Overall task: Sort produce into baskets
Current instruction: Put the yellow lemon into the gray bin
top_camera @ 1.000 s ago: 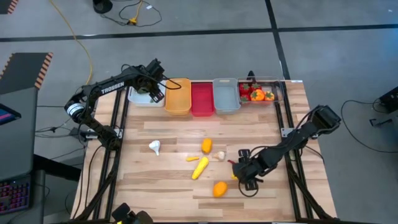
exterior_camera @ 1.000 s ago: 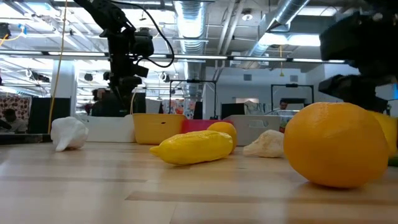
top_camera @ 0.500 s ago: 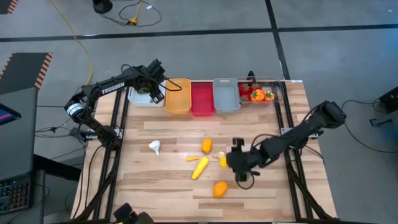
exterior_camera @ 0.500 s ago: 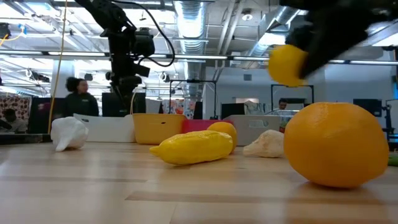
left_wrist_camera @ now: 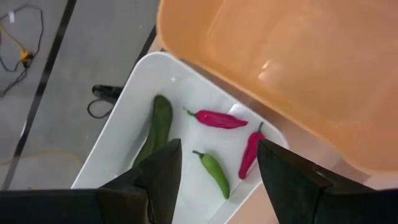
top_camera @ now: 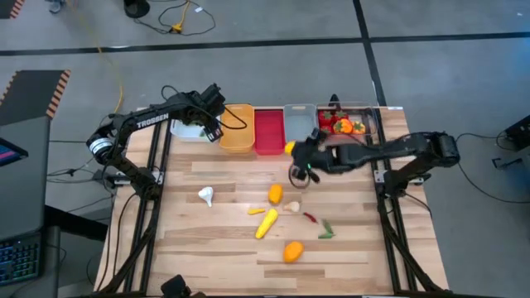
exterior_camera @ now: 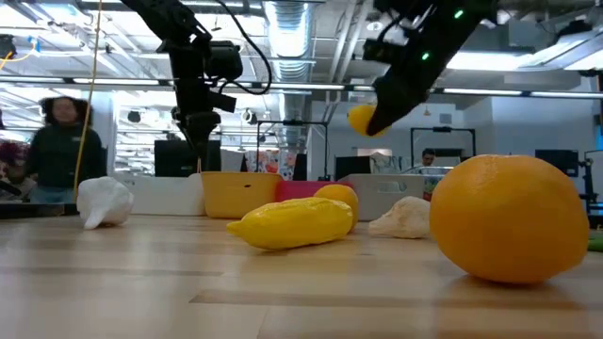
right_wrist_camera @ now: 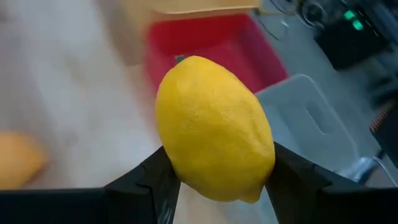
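Tabletop carries five baskets, eight loose produce.

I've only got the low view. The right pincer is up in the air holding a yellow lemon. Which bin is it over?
Observer: From above, the right pincer holds the yellow toy lemon at the near ends of the red plastic bin and the grey plastic bin, about at their seam.
Operator: And the left pincer?
Observer: The left pincer is open and empty above the white plastic bin, which holds red and green toy peppers.
Operator: Anything hidden behind the big orange fruit?
Observer: A small red chilli and a green pod lie on the wooden table.
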Robot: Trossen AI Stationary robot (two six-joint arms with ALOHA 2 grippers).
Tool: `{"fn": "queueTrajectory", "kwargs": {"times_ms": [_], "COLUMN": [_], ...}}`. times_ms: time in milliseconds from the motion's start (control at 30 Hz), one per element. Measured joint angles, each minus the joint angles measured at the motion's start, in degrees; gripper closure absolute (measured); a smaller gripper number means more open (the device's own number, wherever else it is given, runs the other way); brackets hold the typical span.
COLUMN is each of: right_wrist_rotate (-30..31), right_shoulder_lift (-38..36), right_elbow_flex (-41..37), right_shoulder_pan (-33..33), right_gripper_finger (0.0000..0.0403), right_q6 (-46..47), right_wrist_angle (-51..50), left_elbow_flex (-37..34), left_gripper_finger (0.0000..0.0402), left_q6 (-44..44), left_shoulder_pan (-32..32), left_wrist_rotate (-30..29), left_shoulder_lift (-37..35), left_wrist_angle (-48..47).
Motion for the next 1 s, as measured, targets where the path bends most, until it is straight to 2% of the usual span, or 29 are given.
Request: {"fn": "queueTrajectory", "kwargs": {"times_ms": [200,367,700,833,1000], "right_wrist_rotate": [-3.6,-6.6,-6.6,-6.6,-6.6], "right_shoulder_lift": [0.2,0.2,0.2,0.2,0.2], "right_elbow_flex": [0.0,0.0,0.0,0.0,0.0], "right_shoulder_pan": [-8.7,-12.1,-13.6,-13.6,-13.6], "right_gripper_finger": [0.0177,0.0174,0.0168,0.0168,0.0167], "right_q6": [-0.1,-0.1,0.0,1.7,1.9], "right_wrist_angle": [-0.1,-0.1,-0.2,-0.2,-0.2], "left_elbow_flex": [1.6,4.8,7.0,7.0,6.3], "left_gripper_finger": [0.0205,0.0205,0.0205,0.0205,0.0205], "left_q6": [-0.6,-0.5,-1.0,-4.1,-7.9], "left_shoulder_pan": [-2.4,-5.3,-14.8,-18.5,-22.9], "left_wrist_rotate": [-0.1,0.0,5.3,5.6,10.5], "left_shoulder_lift": [0.0,-0.1,-3.7,-5.2,-6.0], "left_wrist_angle": [0.0,-0.7,-10.4,-15.8,-19.5]}}
